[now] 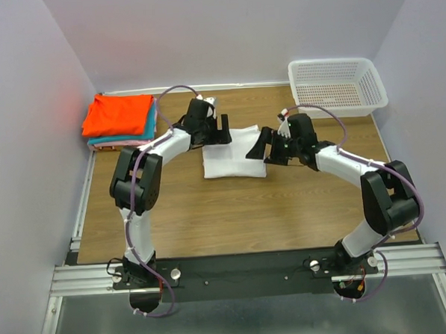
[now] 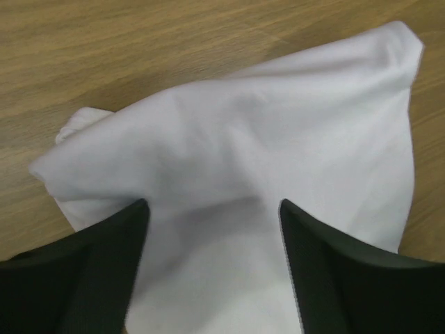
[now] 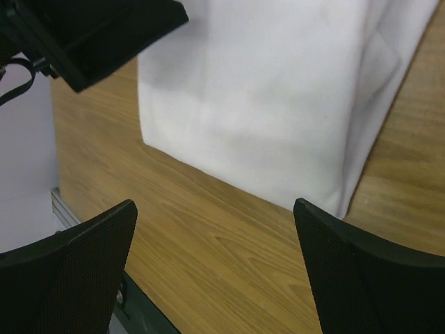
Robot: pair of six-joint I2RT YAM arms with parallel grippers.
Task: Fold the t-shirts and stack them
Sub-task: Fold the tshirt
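white shirt (image 1: 233,153): folded, flat mid-table (image 1: 210,212) | left gripper (image 2: 213,209): jaws apart over the cloth, gripping nothing | right gripper (image 3: 215,209): wide open just beside its edge | handling: light, limp (layers likely slide apart), so pinch all layers at a folded edge

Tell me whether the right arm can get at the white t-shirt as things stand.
Probably yes. The right claw is open just off the white t-shirt's edge, with only bare table between them. The left claw, open over the shirt's other side, could crowd it there.
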